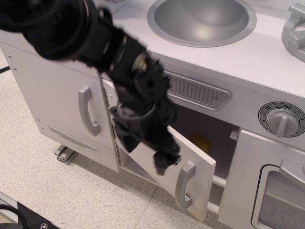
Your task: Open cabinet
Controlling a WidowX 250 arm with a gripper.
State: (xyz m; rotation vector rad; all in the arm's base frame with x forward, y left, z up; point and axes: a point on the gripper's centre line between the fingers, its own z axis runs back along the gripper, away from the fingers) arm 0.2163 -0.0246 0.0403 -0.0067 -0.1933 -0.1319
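Observation:
The cabinet's square white door (198,164) stands swung open on its left hinges, with its grey bar handle (184,184) facing out and free. Inside the compartment I see a shelf edge (217,181) and a yellow object (200,141). My gripper (162,160) is black and blurred by motion. It sits over the hinge side of the open door, just left of the handle and off it. I cannot tell how its jaws stand. The arm covers the door's upper left part.
A taller narrow white door with a curved grey handle (88,111) is to the left. A grey sink bowl (202,19) and vent grille (198,90) are above. A dial knob (282,120) and the windowed oven door (281,198) are to the right. A metal frame foot (64,153) sits on the floor.

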